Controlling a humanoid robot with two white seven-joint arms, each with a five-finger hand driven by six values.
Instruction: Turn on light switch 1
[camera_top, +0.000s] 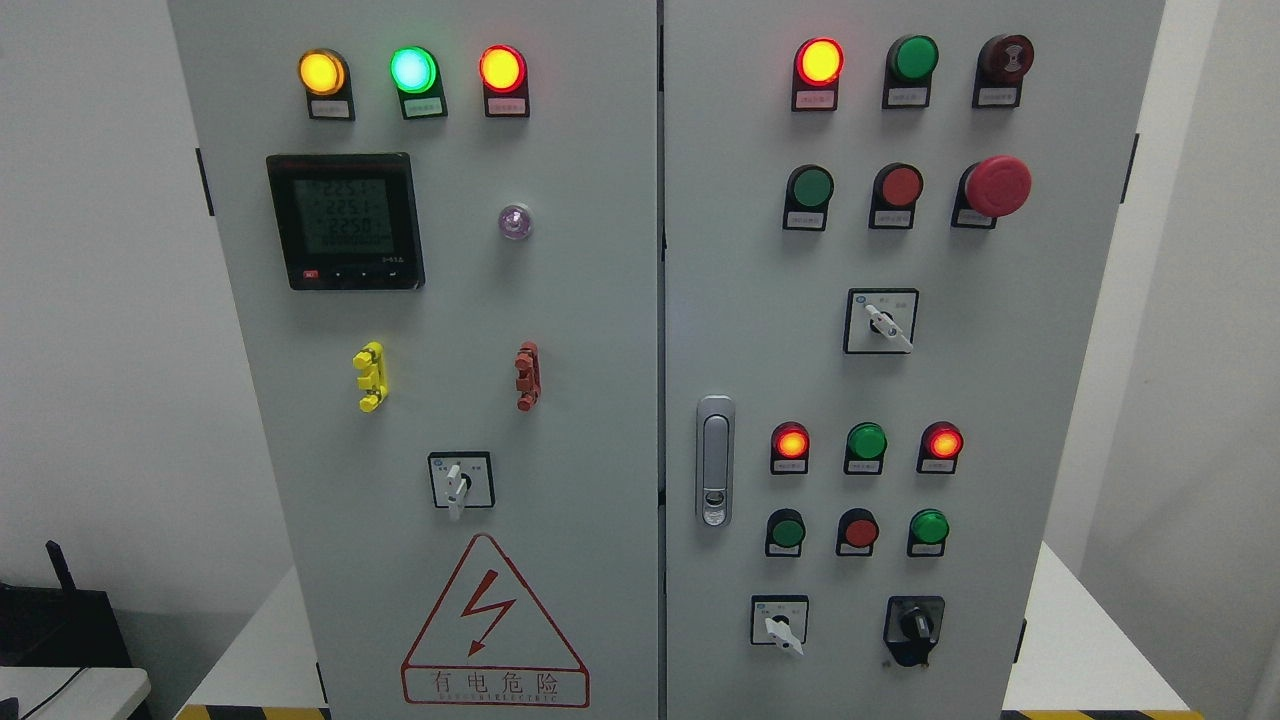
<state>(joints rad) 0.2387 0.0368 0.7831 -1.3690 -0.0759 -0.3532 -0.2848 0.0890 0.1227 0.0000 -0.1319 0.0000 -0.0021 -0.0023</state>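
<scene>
A grey electrical cabinet (580, 330) with two doors fills the head view. Its right door carries rows of lamps and push buttons: a lit red lamp (819, 61) at the top, a green push button (811, 187) and a red push button (900, 186) below it, and a red mushroom stop button (997, 186). Lower down sit a white rotary switch (881, 322), three more lamps (866, 441), three small buttons (858, 532), another white rotary switch (780, 624) and a black rotary switch (914, 626). Which one is light switch 1 I cannot tell. Neither hand shows.
The left door holds lit yellow, green and red lamps (413, 69), a digital meter (345, 221), a white rotary switch (459, 482) and a red warning triangle (492, 625). A metal door handle (714, 460) sits by the seam. A black device (60, 620) stands at lower left.
</scene>
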